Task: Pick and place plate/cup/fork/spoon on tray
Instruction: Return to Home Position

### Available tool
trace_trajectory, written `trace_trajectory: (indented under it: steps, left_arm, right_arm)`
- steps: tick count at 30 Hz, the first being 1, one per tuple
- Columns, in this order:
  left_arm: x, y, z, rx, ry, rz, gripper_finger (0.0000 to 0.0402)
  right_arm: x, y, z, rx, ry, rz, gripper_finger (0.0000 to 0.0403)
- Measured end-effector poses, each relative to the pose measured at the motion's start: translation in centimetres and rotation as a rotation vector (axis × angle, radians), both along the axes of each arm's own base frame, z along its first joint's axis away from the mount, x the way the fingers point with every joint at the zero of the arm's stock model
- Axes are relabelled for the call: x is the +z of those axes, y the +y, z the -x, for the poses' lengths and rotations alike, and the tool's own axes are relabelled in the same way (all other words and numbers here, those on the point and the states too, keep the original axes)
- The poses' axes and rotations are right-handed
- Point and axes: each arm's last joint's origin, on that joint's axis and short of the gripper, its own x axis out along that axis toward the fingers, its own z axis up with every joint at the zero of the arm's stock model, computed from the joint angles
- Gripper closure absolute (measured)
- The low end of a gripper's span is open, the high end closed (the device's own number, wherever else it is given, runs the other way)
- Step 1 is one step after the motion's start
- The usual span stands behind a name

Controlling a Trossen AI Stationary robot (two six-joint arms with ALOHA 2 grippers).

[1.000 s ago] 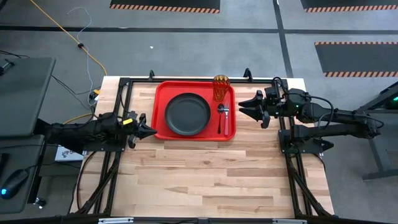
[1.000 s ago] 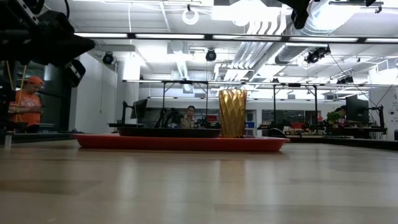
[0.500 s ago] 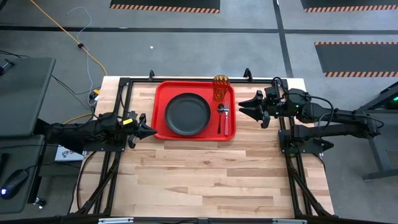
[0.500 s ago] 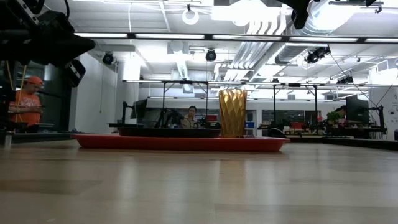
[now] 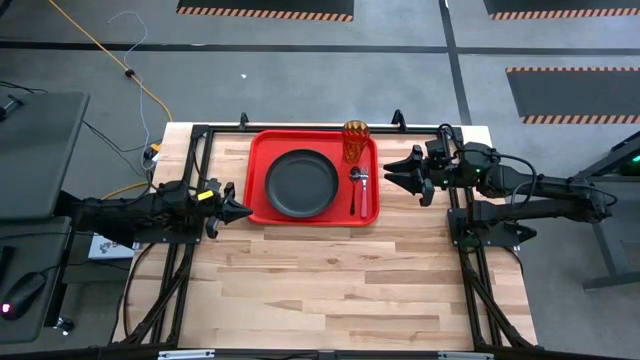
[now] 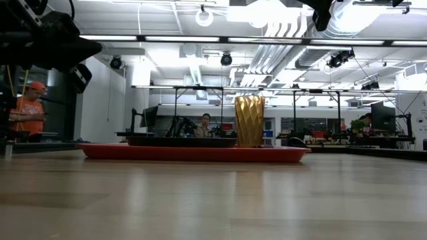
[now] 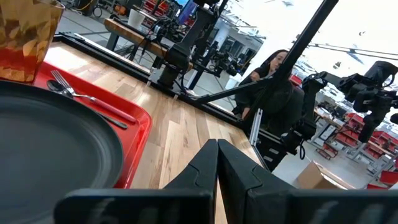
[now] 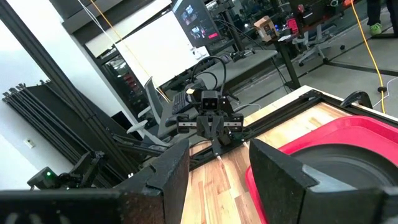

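The red tray [image 5: 256, 178] lies at the table's far middle. On it rests the black-grey plate [image 5: 301, 183], the amber cup [image 5: 356, 141] stands upright in its far right corner, and the fork [image 5: 364, 183] and spoon [image 5: 353, 192] lie side by side along its right end. My left gripper [image 5: 243, 211] hovers shut just left of the tray's near left corner, pointing level at it. My right gripper [image 5: 390, 173] hangs open, high and right of the tray, with nothing between its fingers [image 8: 176, 175]. The left wrist view shows the plate [image 7: 50, 149], fork [image 7: 81, 96] and cup [image 7: 25, 37].
A black metal frame [image 5: 200, 135] runs along the table's left, right and far edges. Bare wood [image 5: 320, 290] fills the near half of the table. People and desks show in the room beyond, among them a person [image 6: 28, 107] in orange.
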Motion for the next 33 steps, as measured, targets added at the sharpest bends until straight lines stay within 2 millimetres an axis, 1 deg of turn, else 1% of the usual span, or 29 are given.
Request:
trace_trajectory:
  steps: [27, 30, 33]
  left_arm:
    - [0.0, 0.0, 0.0, 0.000, 0.000, 0.000, 0.0401]
    - [0.0, 0.0, 0.0, 0.000, 0.000, 0.000, 0.0401]
    - [0.0, 0.0, 0.0, 0.000, 0.000, 0.000, 0.0401]
  right_arm:
    - [0.1, 0.0, 0.0, -0.004, -0.005, -0.001, 0.0242]
    - [0.0, 0.3, 0.6, 0.082, 0.015, 0.034, 0.0242]
    - [-0.1, 0.8, 2.0, 0.147, 0.001, 0.055, 0.0242]
